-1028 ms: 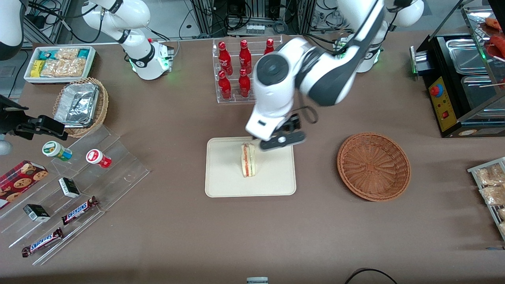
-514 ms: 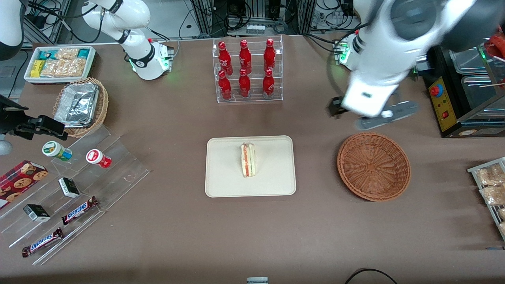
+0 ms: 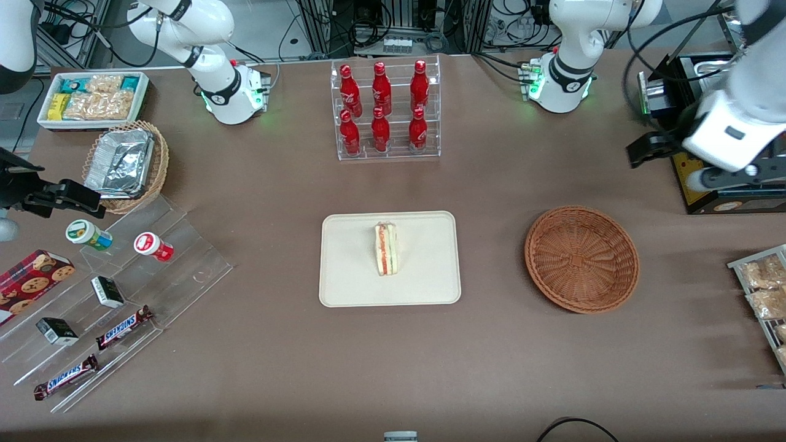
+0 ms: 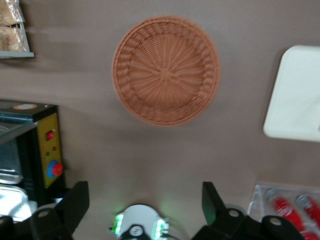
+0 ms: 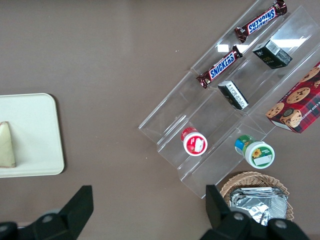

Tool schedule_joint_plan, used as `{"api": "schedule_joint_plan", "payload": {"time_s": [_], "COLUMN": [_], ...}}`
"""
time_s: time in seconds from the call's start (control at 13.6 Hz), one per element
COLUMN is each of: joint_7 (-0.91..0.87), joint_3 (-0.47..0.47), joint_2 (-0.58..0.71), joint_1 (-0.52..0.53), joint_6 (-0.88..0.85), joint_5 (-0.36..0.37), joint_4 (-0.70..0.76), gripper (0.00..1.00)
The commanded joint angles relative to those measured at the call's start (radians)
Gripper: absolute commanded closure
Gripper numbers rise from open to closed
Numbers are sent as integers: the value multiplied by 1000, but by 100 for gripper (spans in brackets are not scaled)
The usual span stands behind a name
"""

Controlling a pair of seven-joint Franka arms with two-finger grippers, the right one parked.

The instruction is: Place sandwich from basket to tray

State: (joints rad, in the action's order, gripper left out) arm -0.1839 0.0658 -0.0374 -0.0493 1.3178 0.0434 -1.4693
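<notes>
One small triangular wedge sandwich [image 3: 386, 249] of pale bread, with red and green filling showing along its edge, is standing on one flat cream rectangular tray [image 3: 352, 270] with rounded corners, roughly at the tray's middle and clear of the low rim on every side. One round reddish-brown woven wicker basket [image 3: 581, 258] is sitting beside the tray, toward the working arm's end of the table, holding nothing; a strip of bare brown tabletop [image 3: 491, 258] is separating the two. Six red bottles [image 3: 381, 129] are standing in one clear acrylic rack, farther from the front camera than the tray and apart from it. The left arm's gripper [image 4: 142, 200] is hanging high above the table at the working arm's end, in front of a black machine [image 3: 706, 147] with a yellow control panel, well apart from basket and tray. Its two dark fingers [image 4: 75, 202] are standing wide apart, gripping nothing, with open tabletop showing between them.
</notes>
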Motion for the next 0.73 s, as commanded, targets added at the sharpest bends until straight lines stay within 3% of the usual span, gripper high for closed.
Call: {"api": "schedule_joint_plan", "payload": {"time_s": [0.0,0.15,0.66], "joint_7": [163,189,127], "joint_3": [5,-38,-40], "joint_2": [86,100,70], "joint_1": [58,45,-3], "joint_6": [14,26,27], "joint_5": [-20,-20,-52], "joint_4": [-106,-118,-68], "gripper": [1,1,1]}}
